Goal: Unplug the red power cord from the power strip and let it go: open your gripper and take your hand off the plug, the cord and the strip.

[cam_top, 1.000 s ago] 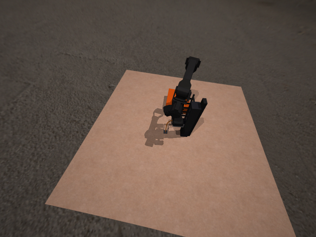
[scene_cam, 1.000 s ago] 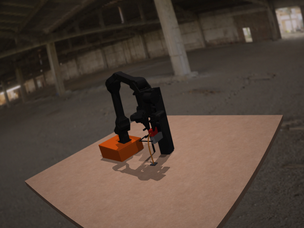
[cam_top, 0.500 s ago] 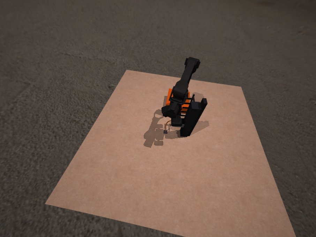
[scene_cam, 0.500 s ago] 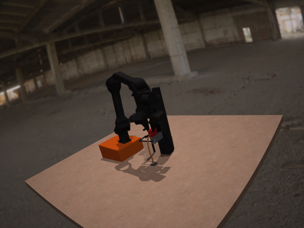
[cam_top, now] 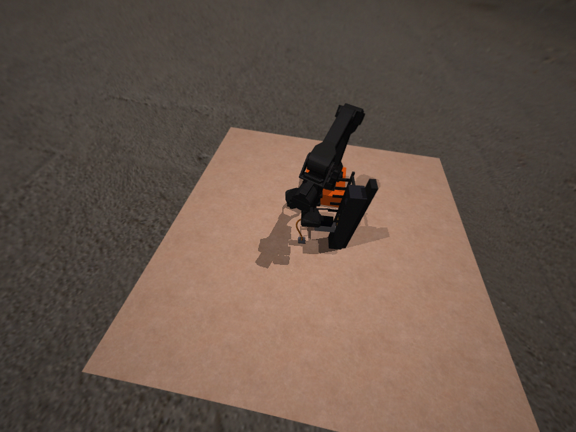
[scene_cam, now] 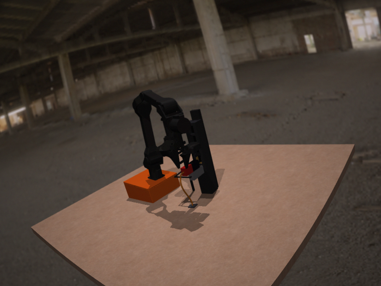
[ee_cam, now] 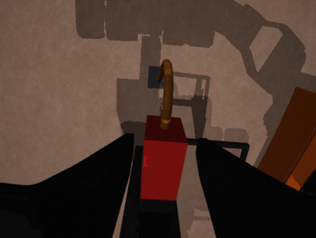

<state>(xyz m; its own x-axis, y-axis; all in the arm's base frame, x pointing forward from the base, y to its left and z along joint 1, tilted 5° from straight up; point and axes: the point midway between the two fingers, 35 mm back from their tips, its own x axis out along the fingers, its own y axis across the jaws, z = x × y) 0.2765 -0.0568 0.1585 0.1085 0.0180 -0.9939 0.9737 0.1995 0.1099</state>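
Observation:
The red plug [scene_cam: 184, 171] [ee_cam: 162, 169] sits between my fingers, above a grey block [scene_cam: 197, 173] beside the tall black upright [cam_top: 351, 218] [scene_cam: 207, 166], which looks like the power strip. A black part runs from the plug's far end toward the upright; whether it touches a socket is hidden. The orange-brown cord [cam_top: 297, 227] [scene_cam: 181, 184] [ee_cam: 168, 91] leaves the plug's near end and curves down to a small dark plate [cam_top: 301, 241] [scene_cam: 192, 205] [ee_cam: 153, 78]. My gripper [scene_cam: 182, 167] [ee_cam: 165, 143] is open around the plug, with gaps showing on both sides in the wrist view.
A thin black wire frame [scene_cam: 184, 176] [ee_cam: 224, 143] stands close below the fingers on the arm's base side. The orange base box [cam_top: 332, 197] [scene_cam: 138, 194] [ee_cam: 284, 147] lies beyond it. The upright rises high close beside the wrist.

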